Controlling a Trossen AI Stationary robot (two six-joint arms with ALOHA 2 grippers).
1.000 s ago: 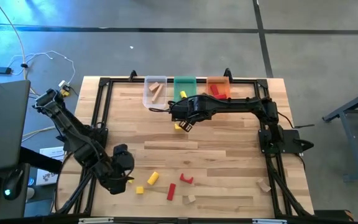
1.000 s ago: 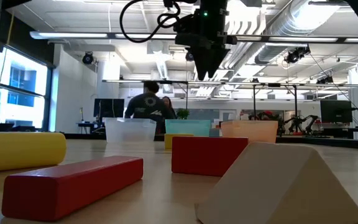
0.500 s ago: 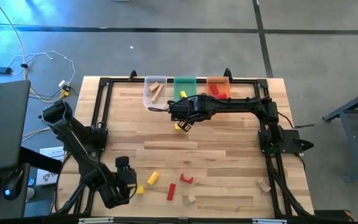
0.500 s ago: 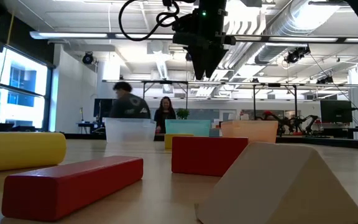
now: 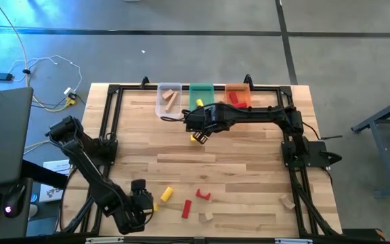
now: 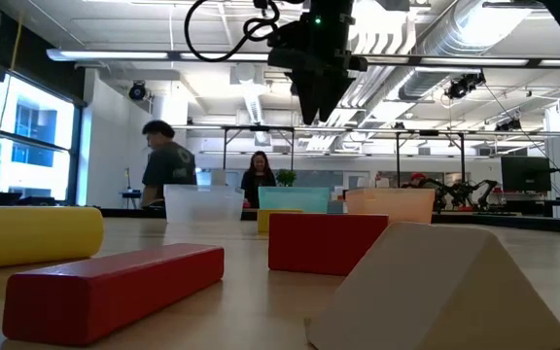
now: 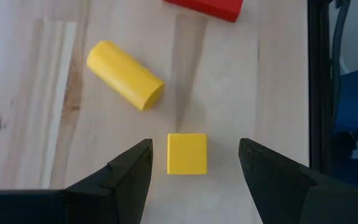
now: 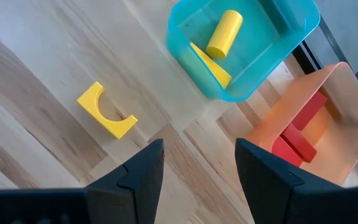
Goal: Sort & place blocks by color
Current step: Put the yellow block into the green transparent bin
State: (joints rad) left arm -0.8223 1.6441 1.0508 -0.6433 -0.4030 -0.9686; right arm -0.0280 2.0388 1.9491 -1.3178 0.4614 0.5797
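My left gripper is open near the table's near-left edge, above a yellow cube that lies on the wood between its fingers, with a gap on each side. A yellow cylinder lies beyond it. My right gripper is open and hovers above the table, over the far middle, next to a yellow arch lying flat. The green bin holds a yellow cylinder and a yellow wedge. The orange bin holds red pieces, and the clear bin tan ones.
Near the near edge lie a red arch, a red bar, a small tan block and a tan wedge. A black frame rims the table. The three bins stand along the far edge. People walk in the room behind.
My left arm has swung toward the table's near edge and a little to the right, bringing its gripper over the yellow cube. My right gripper has stayed over the arch. A person in the room behind has walked to the left.
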